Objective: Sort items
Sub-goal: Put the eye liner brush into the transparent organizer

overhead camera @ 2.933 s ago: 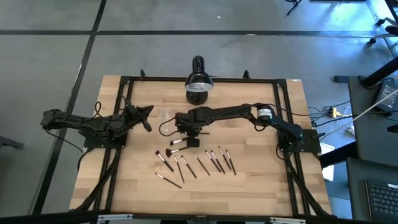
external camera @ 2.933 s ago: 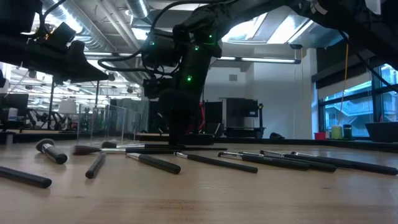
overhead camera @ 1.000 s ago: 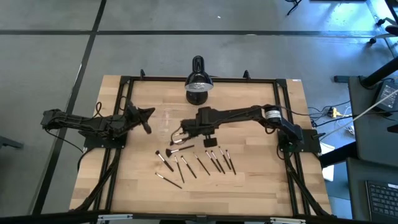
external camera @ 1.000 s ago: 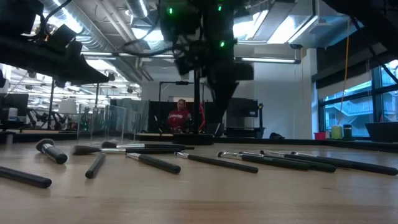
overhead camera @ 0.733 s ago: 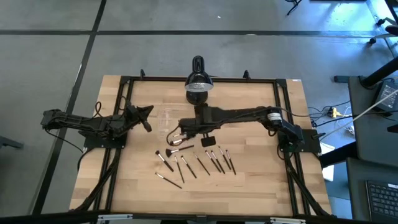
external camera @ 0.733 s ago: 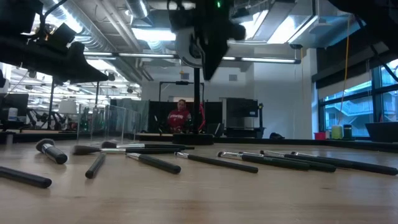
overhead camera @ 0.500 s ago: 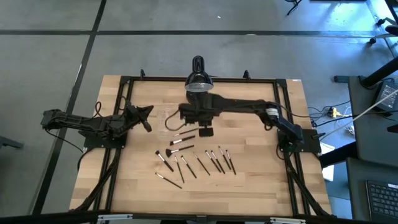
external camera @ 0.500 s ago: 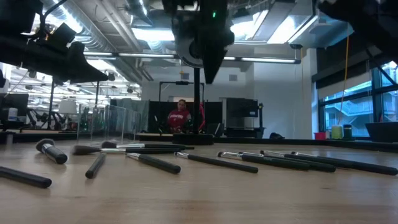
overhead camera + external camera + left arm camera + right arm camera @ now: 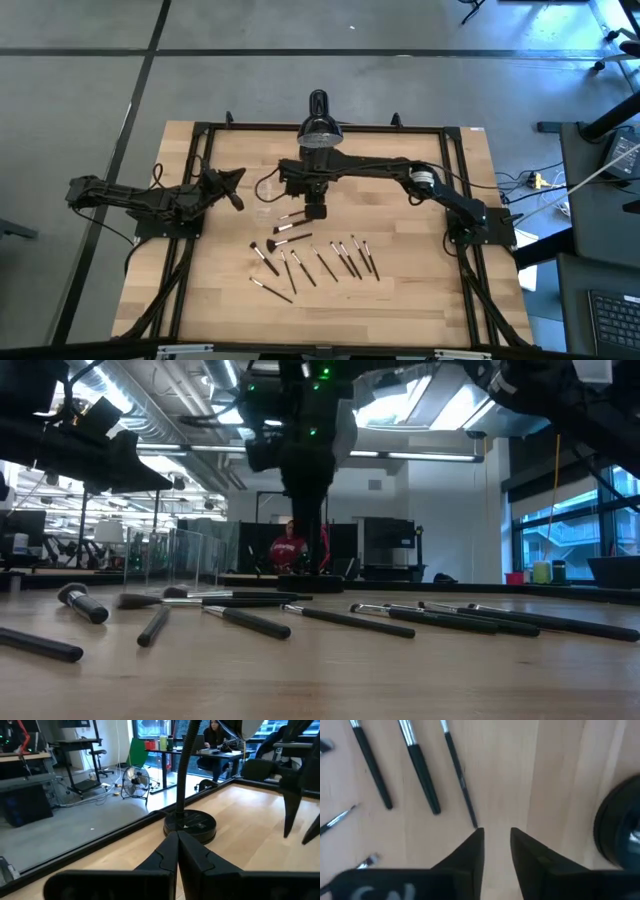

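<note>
about a dozen brushes (image 9: 318,259) lay mid-tabletop (image 9: 420,300). right pincer (image 9: 496,842) hovered near the lamp (image 9: 318,135), slightly parted, seemingly empty; it should drop squarely over one handle. left pincer (image 9: 177,851) waited closed.

The brushes (image 9: 318,258) lay spread on the table (image 9: 420,300), in front of the lamp (image 9: 320,138) at its back edge. The right hand (image 9: 312,205) hung between lamp and brushes; the left hand (image 9: 236,190) waited well apart at the left.
</note>
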### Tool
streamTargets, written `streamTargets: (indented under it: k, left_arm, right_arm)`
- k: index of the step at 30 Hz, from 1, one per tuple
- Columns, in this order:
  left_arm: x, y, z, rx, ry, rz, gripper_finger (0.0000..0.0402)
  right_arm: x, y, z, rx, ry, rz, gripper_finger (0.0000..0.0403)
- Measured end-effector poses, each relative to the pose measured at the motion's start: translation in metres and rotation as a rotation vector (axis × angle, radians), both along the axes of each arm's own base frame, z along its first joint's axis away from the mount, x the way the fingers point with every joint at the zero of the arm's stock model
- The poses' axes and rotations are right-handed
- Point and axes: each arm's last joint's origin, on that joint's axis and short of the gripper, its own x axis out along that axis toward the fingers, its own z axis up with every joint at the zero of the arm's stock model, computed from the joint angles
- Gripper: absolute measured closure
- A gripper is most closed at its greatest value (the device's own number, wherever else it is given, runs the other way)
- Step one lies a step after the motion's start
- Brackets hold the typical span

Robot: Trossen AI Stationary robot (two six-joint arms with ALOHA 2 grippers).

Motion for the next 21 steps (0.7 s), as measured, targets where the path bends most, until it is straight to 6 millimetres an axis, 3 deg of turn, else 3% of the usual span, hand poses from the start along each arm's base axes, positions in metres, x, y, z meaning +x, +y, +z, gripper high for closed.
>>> streamTargets:
  k: [6, 21]
  left_arm:
    - [0.000, 0.000, 0.000, 0.001, 0.001, 0.000, 0.0396]
    - [0.000, 0.000, 0.000, 0.012, 0.013, -0.006, 0.0396]
  right_arm:
    - [0.012, -0.001, -0.011, -0.015, -0.061, 0.032, 0.0333]
    - [0.036, 0.008, -0.034, -0.007, -0.174, 0.116, 0.0334]
